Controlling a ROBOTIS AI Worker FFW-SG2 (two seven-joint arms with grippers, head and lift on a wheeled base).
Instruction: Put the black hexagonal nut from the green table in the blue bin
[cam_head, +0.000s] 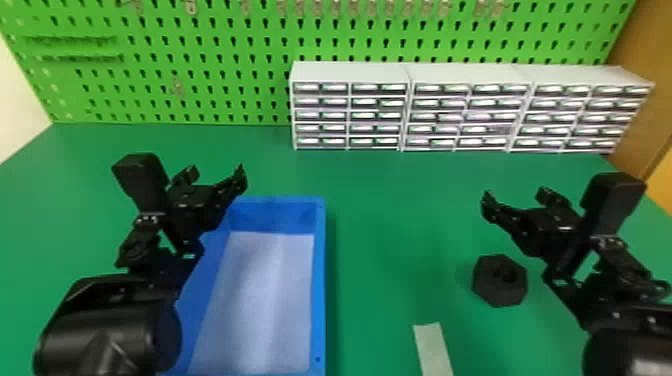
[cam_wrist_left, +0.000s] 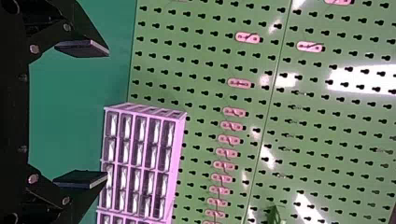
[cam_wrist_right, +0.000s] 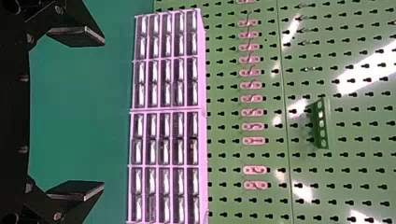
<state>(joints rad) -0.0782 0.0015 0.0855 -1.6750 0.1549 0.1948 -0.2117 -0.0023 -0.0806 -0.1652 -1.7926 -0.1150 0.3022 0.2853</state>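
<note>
Black hexagonal nut on green table, R of blue rectangular bin, near R black two-finger gripper. R wide, empty; L black two-finger gripper ditto, by bin. Rec.: R back over nut, tips down, straddle opp. flats, squeeze evenly, lift well clear of bin wall, then x-fer.

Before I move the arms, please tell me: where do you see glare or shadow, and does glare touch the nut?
Head view: bright reflections on the drawer fronts, a soft shadow beside the blue bin, no glare on the nut; left wrist view: white glare patches on the pegboard; right wrist view: similar patches there, one beside the green holder.
</note>
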